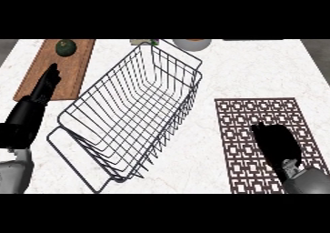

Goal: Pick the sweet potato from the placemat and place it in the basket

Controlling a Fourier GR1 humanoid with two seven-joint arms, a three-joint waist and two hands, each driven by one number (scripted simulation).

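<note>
Right forearm enters at the lower right, its black right hand (274, 141) lying over the patterned placemat (244, 118), fingers curled down toward the mat. Sweet potato can't be seen anywhere; if it's on the placemat it's under that hand, and I can't tell whether the fingers are closed on it or on nothing.

Left forearm comes in at the lower left. Left hand (34, 107) is released, fingers straight and pointing up the view, tips over the near end of a wooden cutting board (77, 63) at the upper left. A dark green round item (66, 47) sits on the far end of that board, well apart from the hand.

Wire basket (137, 113) stands between the two hands on the white marble desk (261, 68), angled diagonally, nothing visible inside it. Its near rim is beside the placemat's left edge, not touching as far as I can see.

At the far edge of the desk, just past the basket: a white bowl (192, 44) and a small greenish object (145, 42), both partly cut off.
</note>
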